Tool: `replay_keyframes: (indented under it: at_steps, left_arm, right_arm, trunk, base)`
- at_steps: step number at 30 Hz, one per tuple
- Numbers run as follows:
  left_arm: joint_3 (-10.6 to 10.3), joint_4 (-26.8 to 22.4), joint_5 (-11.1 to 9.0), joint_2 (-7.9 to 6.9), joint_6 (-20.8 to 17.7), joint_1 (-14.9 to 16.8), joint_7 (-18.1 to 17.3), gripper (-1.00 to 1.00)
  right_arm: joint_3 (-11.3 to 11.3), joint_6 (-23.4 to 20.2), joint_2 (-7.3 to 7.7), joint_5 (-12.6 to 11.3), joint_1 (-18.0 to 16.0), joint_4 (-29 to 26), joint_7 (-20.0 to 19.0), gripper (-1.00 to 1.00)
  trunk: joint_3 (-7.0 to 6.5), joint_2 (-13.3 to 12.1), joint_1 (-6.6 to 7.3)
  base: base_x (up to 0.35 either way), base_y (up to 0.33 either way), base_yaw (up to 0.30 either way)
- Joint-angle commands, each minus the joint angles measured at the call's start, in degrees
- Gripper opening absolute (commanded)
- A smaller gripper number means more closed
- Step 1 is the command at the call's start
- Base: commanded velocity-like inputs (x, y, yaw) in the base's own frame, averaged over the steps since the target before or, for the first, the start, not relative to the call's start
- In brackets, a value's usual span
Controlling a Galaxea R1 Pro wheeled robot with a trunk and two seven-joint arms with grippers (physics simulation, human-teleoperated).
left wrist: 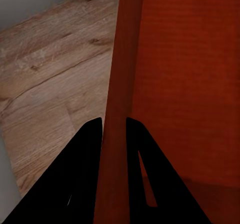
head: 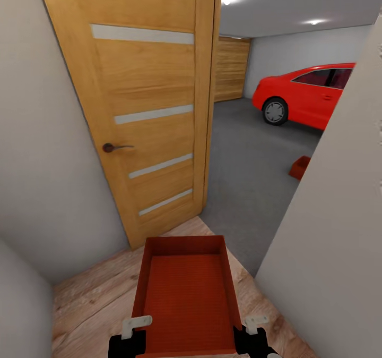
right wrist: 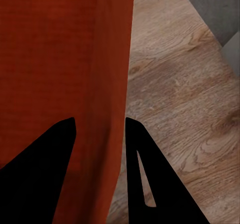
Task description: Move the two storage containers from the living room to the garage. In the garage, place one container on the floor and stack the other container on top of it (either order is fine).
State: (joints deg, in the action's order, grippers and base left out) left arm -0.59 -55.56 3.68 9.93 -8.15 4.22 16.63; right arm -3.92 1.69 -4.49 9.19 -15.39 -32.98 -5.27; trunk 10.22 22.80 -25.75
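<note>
I hold one storage container (head: 184,299) level in front of my trunk, above the wood-plank flooring (head: 95,299) of the passage. My left gripper (left wrist: 114,134) is closed on the container's left wall, one finger inside and one outside. My right gripper (right wrist: 100,134) is clamped on the right wall in the same way. A grip on each opposite wall keeps the bin horizontal and, in my judgement, stops it twisting while I roll. The container is open-topped and empty; its ribbed base is bare.

Just ahead, the plank flooring ends at a threshold where the dark grey concrete floor (head: 244,161) of the garage begins. A wooden door (head: 143,97) with pale inset strips stands open at the left of the opening, against the white wall (head: 37,151).

Beyond the threshold, the second storage container (head: 300,167) rests on the concrete, partly hidden by the right-hand wall edge (head: 329,230); I cannot tell what is in it. Farther back stands a red car (head: 307,95), and behind it a wood-panelled garage door (head: 232,68).

I judge the carry nearly complete; stacking is not yet done.
</note>
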Motion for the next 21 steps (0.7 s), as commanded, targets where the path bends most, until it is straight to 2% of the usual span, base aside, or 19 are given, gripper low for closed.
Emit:
replay_keyframes:
  at_steps: [1, 21]
  left_arm:
    - [-0.4, 1.9, -0.1, 0.06, -0.5, 0.0, 0.6, -1.00]
    - [-0.5, 1.9, -0.1, 0.06, -0.5, 0.0, 0.6, -1.00]
  right_arm:
    - [-0.6, 1.7, -0.96, 0.3, -0.1, -0.2, -0.8, -1.00]
    - [-0.6, 1.7, -0.96, 0.3, -0.1, -0.2, -0.8, -1.00]
  trunk:
    - [0.11, 0.1, -0.03]
    - [0.11, 0.1, -0.03]
  base:
    - [0.001, 0.001, -0.185]
    - [0.000, 0.000, -0.275]
